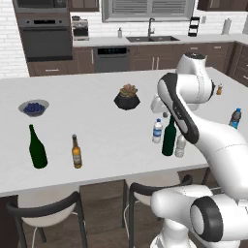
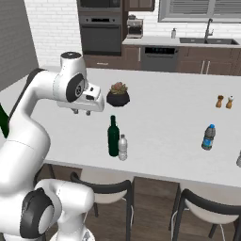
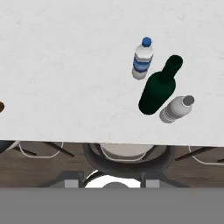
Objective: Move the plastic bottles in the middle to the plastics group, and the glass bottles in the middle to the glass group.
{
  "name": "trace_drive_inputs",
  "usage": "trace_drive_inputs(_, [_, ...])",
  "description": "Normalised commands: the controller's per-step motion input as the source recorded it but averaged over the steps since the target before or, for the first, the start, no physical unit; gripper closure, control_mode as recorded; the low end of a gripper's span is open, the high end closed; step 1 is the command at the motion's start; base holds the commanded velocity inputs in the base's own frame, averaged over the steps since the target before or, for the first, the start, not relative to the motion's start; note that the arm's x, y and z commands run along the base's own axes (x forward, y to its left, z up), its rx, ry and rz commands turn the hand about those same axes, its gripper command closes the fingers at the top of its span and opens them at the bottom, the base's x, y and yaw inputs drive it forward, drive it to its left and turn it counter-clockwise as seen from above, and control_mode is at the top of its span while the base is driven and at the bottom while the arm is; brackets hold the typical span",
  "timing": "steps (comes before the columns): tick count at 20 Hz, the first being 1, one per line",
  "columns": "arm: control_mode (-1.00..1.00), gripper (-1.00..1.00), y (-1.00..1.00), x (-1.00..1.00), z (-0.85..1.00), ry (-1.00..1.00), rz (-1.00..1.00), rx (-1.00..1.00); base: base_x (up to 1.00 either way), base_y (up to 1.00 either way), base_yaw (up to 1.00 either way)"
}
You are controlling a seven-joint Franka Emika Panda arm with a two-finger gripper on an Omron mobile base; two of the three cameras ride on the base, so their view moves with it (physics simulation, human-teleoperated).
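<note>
A white robot arm holds its gripper (image 2: 81,112) above a white kitchen island worktop (image 1: 97,126), over bare surface to the left of three bottles clustered near the front edge; the fingers carry nothing, and how far apart they stand cannot be told. In that cluster a dark green straight-sided glass bottle with a narrow neck (image 1: 169,137) stands upright, with a small clear plastic water bottle with a grey cap (image 1: 180,146) just beside it towards the front edge and a small clear plastic water bottle with a blue-striped label (image 1: 157,131) near it on the far side. Towards the worktop's left front corner stand a dark green wine bottle with sloping shoulders (image 1: 37,147) and, near it, a slim brown beer bottle with a yellowish label (image 1: 76,151). A small plastic bottle with a blue label and a blue cap (image 1: 235,117) stands well apart at the right end. A dark pot holding a succulent (image 1: 127,97) sits mid-worktop, and a grey bowl of blueberries (image 1: 33,107) lies near the left edge.
</note>
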Motion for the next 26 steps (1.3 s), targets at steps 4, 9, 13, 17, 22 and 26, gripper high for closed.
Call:
trace_drive_inputs(4, [-1.0,-1.0,0.06,-0.06,-0.12,-0.05,0.0,-0.01,0.0,0.0,0.0])
trace_drive_inputs(9, [-1.0,-1.0,-0.16,-0.02,0.0,-0.03,0.0,0.0,0.0,0.0,0.0])
trace_drive_inputs(13, [-1.0,-1.0,-0.63,0.23,0.02,-0.08,0.04,0.0,0.0,0.0,0.0])
trace_drive_inputs(17, [-1.0,-1.0,-0.82,0.57,-0.03,0.0,0.16,0.0,0.0,0.0,0.0])
trace_drive_inputs(22, [-1.0,-1.0,-0.41,0.49,-0.03,0.01,0.15,0.0,0.0,0.0,0.0])
trace_drive_inputs(26, [-1.0,-1.0,0.0,0.16,-0.1,0.0,0.05,-0.01,0.0,0.0,0.0])
